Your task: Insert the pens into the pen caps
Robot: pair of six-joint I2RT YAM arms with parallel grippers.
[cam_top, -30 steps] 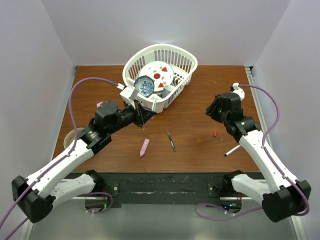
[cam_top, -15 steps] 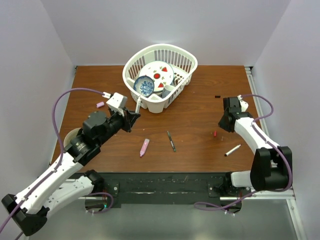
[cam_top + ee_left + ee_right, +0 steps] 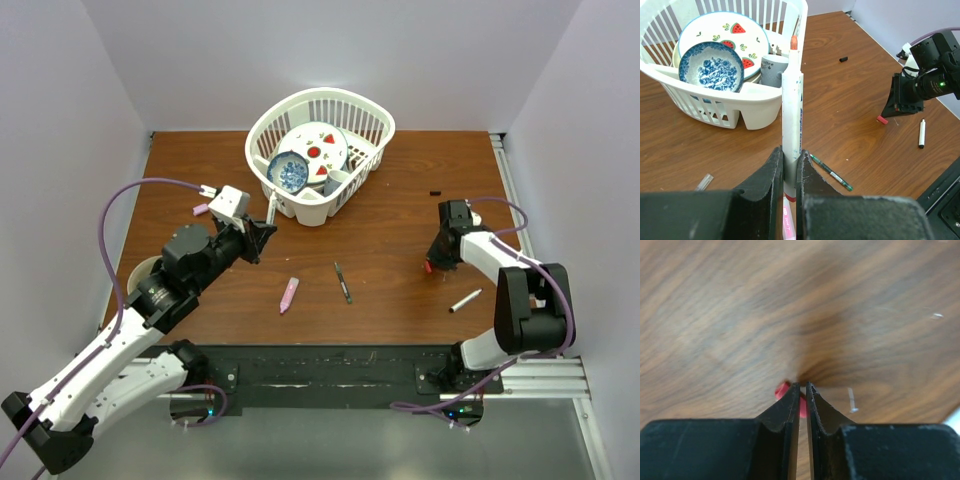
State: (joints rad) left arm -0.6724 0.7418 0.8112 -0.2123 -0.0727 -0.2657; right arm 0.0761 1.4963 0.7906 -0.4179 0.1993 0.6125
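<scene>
Pinched white-barrelled pen [image 3: 791, 100] upright in left gripper [image 3: 790, 160], jaws tight on its barrel, beside the basket [image 3: 765, 105]. Pressed right gripper [image 3: 802, 385] nearly together, tips down at red cap [image 3: 782, 390] on the table [image 3: 380, 230]; could not tell whether gripped. Saw dark grey pen [image 3: 342, 282] and pink marker [image 3: 289, 294] lying mid-table.

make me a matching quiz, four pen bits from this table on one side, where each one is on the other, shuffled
1 orange-tipped white pen
2 red cap
3 pink marker
4 black cap

a lying flat on the table between the arms
b at the right gripper's tips
c alone on the wood beyond that gripper
d upright in the left gripper

Pairs: 1-d, 2-b, 3-a, 4-c
</scene>
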